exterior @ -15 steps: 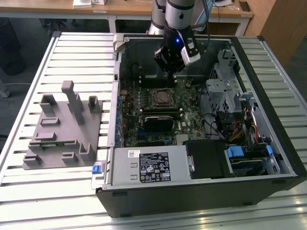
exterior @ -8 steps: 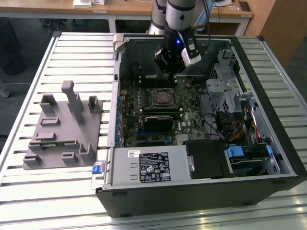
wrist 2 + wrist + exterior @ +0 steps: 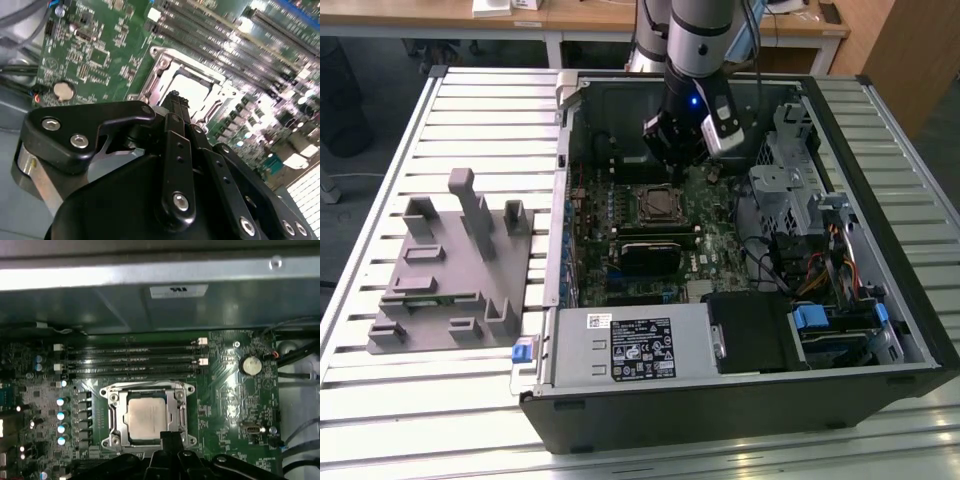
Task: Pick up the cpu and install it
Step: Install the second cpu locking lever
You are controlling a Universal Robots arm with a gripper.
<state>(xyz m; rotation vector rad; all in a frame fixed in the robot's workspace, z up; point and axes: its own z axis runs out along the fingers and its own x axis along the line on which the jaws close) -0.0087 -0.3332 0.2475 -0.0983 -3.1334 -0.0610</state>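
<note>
The gripper (image 3: pixel 672 170) hangs above the open computer case (image 3: pixel 880 330), fingers together, empty; the cpu (image 3: pixel 146 416) lies inside the socket (image 3: pixel 111 416).

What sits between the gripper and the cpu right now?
Nothing visible. In the first wrist view the cpu lies in the socket frame, its top uncovered, and the gripper is at its near edge.
</note>
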